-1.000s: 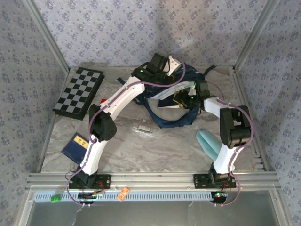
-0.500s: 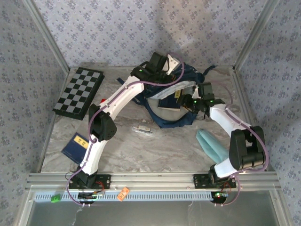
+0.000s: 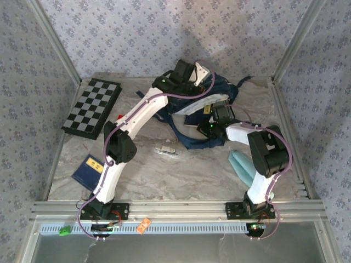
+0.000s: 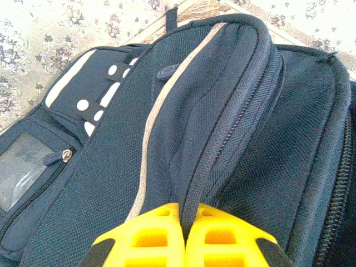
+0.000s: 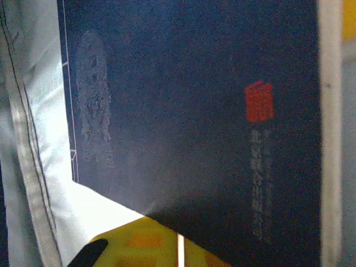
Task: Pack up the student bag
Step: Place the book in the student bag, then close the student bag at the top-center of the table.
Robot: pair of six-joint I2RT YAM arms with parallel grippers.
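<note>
Left gripper (image 4: 183,236) clamps the student bag (image 4: 233,111) open at the table's far middle, right gripper (image 5: 179,247), fingers together, meets a navy book (image 5: 194,111) inside, second blue book (image 3: 88,171), chessboard (image 3: 92,107) and teal bundle (image 3: 242,165) unpacked.

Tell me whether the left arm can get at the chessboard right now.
Probably not yet: the left gripper is clamped on the student bag. Once it lets go, bare table lies between it and the chessboard.

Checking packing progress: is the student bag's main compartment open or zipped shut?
Open. The student bag shows pale lining from above; the left gripper pinches its rim; a navy book lies against that lining.
</note>
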